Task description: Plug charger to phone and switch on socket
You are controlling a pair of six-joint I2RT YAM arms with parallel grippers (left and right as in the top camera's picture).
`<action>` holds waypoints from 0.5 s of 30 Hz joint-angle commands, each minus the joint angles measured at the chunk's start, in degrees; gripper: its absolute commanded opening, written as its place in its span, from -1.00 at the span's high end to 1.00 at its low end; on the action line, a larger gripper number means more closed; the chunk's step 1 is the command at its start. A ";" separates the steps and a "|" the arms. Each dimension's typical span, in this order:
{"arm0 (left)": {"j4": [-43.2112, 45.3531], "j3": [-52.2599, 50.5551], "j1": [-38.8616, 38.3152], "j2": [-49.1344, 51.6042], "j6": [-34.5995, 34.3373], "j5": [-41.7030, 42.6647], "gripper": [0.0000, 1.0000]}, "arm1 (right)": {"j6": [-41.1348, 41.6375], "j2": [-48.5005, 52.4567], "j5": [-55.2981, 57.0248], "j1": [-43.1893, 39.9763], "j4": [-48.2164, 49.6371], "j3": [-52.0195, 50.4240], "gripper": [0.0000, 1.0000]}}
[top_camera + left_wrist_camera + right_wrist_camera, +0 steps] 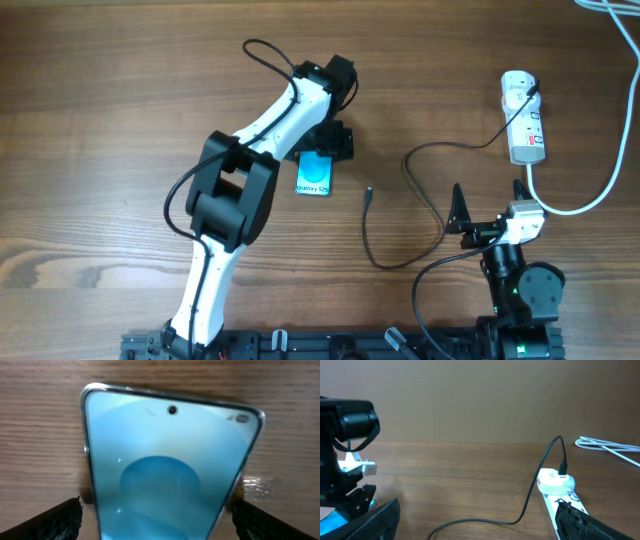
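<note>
Now left gripper [157, 510] spread astride phone [165, 460] — right gripper [488, 205] spread too, near socket [524, 118].

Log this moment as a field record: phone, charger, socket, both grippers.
phone: flat on table, screen up, lit cyan
charger: plugged into socket's far end; free end loose on table, right of phone, not inserted
socket: right side of table; on/off state not readable
left gripper: open, fingers either side of phone
right gripper: open, empty, near socket
</note>
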 commanded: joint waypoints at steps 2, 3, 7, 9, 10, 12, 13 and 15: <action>-0.07 0.57 0.35 0.87 1.36 0.39 -1.00 | -0.66 -0.31 0.33 -0.15 0.20 -0.07 -1.00; -0.24 0.57 0.52 0.90 1.36 0.37 -1.00 | -0.68 -0.31 0.33 -0.15 0.20 -0.07 -1.00; -1.62 0.57 0.87 0.90 4.76 3.30 -1.00 | -0.68 -0.31 0.33 -0.15 0.20 -0.07 -1.00; -1.62 0.35 0.90 0.92 6.01 5.14 -1.00 | -0.68 -0.31 0.33 -0.15 0.20 -0.07 -1.00; -1.55 0.24 0.90 0.92 6.03 5.14 -1.00 | -0.68 -0.31 0.33 -0.15 0.20 -0.07 -1.00; -0.87 -0.63 0.90 0.96 6.14 5.11 -1.00 | -0.68 -0.31 0.33 -0.15 0.20 -0.07 -1.00; -0.04 -1.40 0.90 0.96 7.19 5.14 -1.00 | -0.66 -0.31 0.33 -0.15 0.20 -0.07 -1.00; 1.62 -3.23 1.11 0.96 7.34 4.87 -1.00 | -0.68 -0.31 0.33 -0.15 0.20 -0.07 -1.00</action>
